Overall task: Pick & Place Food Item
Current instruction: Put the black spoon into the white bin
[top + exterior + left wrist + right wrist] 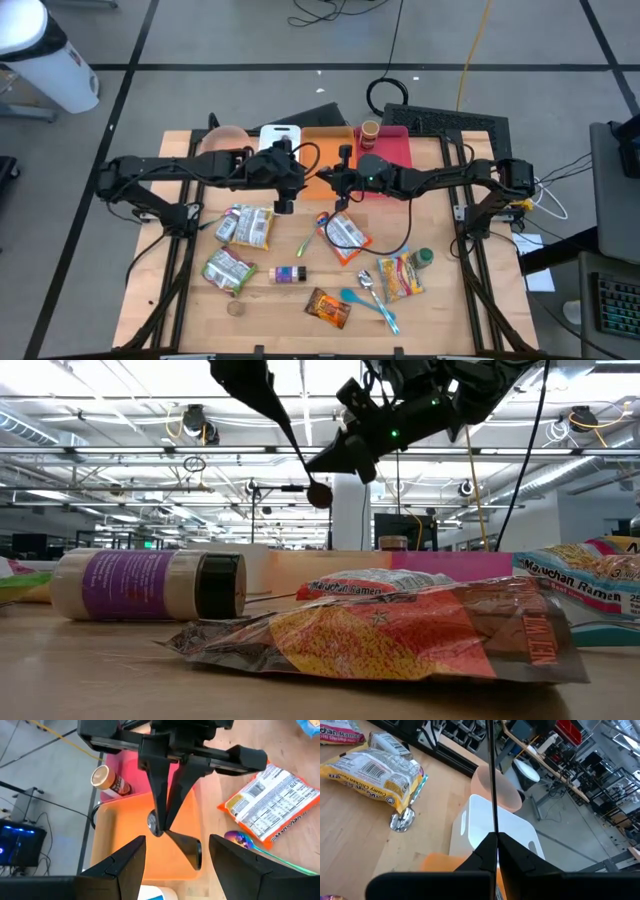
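The right gripper (343, 178) is held above the orange tray (325, 143) at the far middle of the table (440, 320), its jaws pressed fully together on a thin dark handle. In the left wrist view that handle is seen to end in a small round metal spoon bowl (153, 821) hanging over the orange tray; the same utensil is seen in the low view as a dark stem (298, 445) raised well clear of the tabletop.

The left gripper (284, 206) is poised just beside it, over the near edge of the trays, with its fingers (125, 861) spread apart and the end of the dark handle between them.

The food items are left lying on the table: a ramen packet (347, 234) just near of the right gripper, a green-labelled packet (247, 225) near the left gripper, a crinkled snack bag (328, 306) toward the near edge, and a purple-labelled jar (288, 274) on its side between them. A brown-lidded jar (370, 131) is stood upright on the pink tray (396, 150), and a white tray (280, 134) is set just beside the orange one.
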Controlling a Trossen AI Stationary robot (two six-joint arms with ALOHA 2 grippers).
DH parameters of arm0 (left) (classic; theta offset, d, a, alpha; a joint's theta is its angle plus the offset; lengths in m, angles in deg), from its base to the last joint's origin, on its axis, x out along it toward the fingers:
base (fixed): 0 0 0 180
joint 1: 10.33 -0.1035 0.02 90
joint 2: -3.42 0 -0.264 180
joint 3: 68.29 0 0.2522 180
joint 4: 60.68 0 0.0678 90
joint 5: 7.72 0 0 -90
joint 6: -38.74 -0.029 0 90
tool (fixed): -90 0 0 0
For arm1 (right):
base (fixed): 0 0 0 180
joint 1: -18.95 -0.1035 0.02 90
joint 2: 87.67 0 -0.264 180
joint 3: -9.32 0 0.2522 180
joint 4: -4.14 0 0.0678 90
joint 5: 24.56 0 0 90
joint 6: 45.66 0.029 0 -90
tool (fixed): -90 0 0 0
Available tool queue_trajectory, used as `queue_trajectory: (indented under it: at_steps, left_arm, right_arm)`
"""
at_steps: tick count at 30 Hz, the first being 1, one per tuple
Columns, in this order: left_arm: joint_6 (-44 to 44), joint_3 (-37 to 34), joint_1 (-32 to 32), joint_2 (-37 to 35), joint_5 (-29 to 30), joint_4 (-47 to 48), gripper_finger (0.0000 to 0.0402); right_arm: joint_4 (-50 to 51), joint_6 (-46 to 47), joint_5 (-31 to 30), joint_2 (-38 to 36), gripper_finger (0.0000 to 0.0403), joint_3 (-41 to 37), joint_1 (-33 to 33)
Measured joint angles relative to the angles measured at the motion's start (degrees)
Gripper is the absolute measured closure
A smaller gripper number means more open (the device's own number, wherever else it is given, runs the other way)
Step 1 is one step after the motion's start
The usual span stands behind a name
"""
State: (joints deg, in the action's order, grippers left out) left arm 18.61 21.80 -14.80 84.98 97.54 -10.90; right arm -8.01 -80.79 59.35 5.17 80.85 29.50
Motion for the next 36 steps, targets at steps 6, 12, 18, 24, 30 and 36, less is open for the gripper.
queue_trajectory:
  at_steps: [6,12,18,24,30,36]
  left_arm:
    - [0.86,-0.01,-0.38,0.00,0.33,0.43,0.0179]
    - [1.50,-0.01,-0.37,0.00,0.65,0.71,0.0179]
    - [1.87,-0.01,-0.39,0.00,0.92,0.71,0.0224]
    - [1.90,-0.03,-0.37,0.00,0.90,0.60,0.0296]
    - [1.95,-0.05,-0.37,0.00,0.18,-0.41,0.0349]
    - [1.70,-0.05,-0.39,0.00,0.31,-0.82,0.0393]
  right_arm:
    - [-0.38,0.00,-0.02,0.02,0.0403,0.00,0.00]
    - [-0.43,0.00,-0.04,0.02,0.0403,0.00,0.00]
    - [-0.43,0.00,-0.04,0.02,0.0403,0.00,0.00]
    - [-0.45,0.02,-0.07,0.02,0.0403,0.00,0.00]
    - [-0.56,0.04,-0.10,0.02,0.0403,0.00,0.00]
    - [-0.39,0.17,-0.13,0.04,0.0403,0.00,0.00]
